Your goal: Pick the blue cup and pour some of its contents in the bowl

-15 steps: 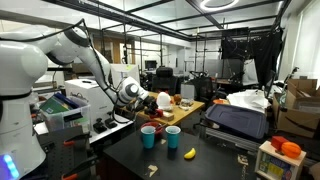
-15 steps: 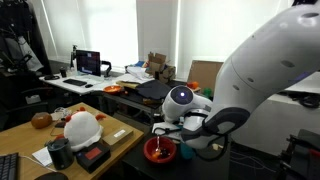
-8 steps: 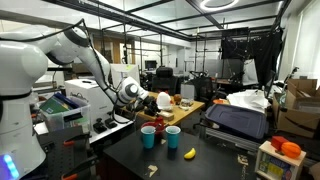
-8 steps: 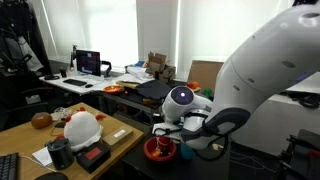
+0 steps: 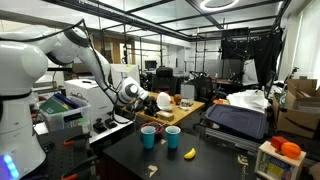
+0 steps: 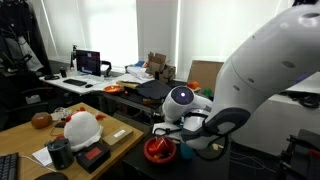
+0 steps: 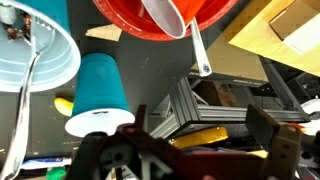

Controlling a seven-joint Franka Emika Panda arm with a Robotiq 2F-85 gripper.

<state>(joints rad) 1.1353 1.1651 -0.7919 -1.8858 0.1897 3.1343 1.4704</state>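
Two cups stand close together on the dark table: a light blue cup (image 7: 40,45) with a thin handle leaning in it, and a teal cup (image 7: 98,92). In an exterior view they are the left cup (image 5: 148,136) and the right cup (image 5: 172,137). The red bowl (image 7: 215,14) lies just behind them, also seen in both exterior views (image 5: 160,122) (image 6: 160,150), with a white spoon (image 7: 178,22) in it. My gripper (image 7: 200,125) is open with nothing between its fingers. It hangs above and to the side of the cups (image 5: 137,97), touching neither.
A banana (image 5: 190,152) lies on the table (image 5: 205,160) near the cups. An aluminium frame rail (image 7: 200,100) runs beyond the table. A white device (image 5: 75,100) and a black case (image 5: 238,120) flank the table. A white plush chicken (image 6: 82,127) sits on the desk.
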